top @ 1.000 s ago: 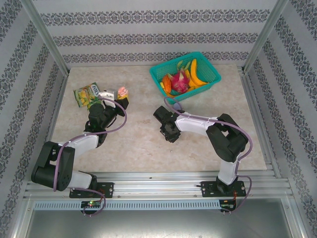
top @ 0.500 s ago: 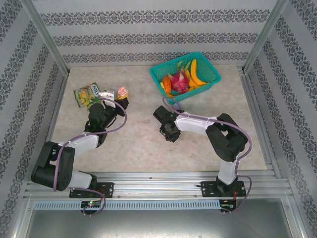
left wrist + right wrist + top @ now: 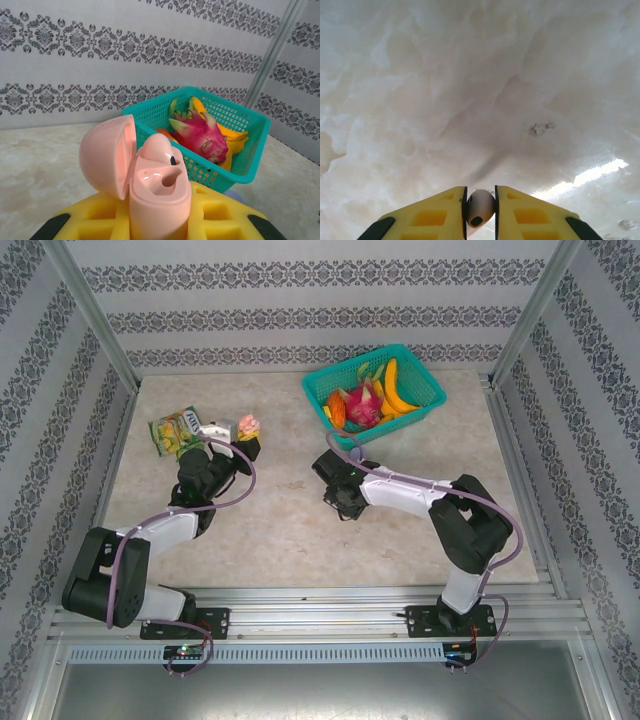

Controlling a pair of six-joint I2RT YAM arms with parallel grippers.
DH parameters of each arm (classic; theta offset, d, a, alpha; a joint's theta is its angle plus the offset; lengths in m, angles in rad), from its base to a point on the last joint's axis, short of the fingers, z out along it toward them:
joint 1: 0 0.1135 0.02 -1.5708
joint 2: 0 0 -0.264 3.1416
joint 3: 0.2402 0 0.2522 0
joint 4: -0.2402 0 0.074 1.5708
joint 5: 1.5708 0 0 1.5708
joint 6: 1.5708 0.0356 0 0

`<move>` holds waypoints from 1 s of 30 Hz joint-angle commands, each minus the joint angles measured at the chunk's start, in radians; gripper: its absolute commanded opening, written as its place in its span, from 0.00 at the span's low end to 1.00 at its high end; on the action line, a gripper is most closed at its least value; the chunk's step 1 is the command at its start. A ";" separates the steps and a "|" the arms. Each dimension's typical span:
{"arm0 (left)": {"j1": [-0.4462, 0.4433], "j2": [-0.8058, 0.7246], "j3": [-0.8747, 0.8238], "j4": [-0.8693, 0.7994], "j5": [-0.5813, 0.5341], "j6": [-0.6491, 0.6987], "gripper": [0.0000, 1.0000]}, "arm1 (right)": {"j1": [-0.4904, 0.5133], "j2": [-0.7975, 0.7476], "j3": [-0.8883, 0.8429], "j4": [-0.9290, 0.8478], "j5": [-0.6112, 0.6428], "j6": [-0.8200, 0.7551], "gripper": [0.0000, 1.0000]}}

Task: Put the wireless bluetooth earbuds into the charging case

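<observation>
The left gripper (image 3: 160, 220) grips the open pink case (image 3: 159, 197), one bud (image 3: 154, 146) seemingly seated already and one slot (image 3: 167, 179) free, while the right gripper (image 3: 480, 215) pinches a pale earbud (image 3: 480, 206), not yet inserted.

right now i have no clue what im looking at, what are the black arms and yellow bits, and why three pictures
Two robot arms, left and right, are bolted at the near edge of a table. The overhead picture looks down on both; the other two come from a camera on each wrist, so the yellow bits are the fingers. On the table sit a green basket of fruit and a snack packet. The left gripper holds an open pink charging case with one earbud seated inside. The right gripper pinches a second earbud.
</observation>
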 commanded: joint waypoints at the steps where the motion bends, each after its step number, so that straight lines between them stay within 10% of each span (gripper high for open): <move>1: -0.015 -0.033 -0.015 0.010 0.060 -0.008 0.00 | -0.015 -0.049 -0.027 0.008 0.094 -0.106 0.22; 17: -0.152 0.106 -0.078 0.174 0.229 0.039 0.00 | -0.063 -0.337 -0.049 0.051 0.304 -0.510 0.22; 30: -0.247 0.333 0.043 0.245 0.345 0.070 0.00 | -0.082 -0.465 -0.004 0.125 0.241 -0.667 0.22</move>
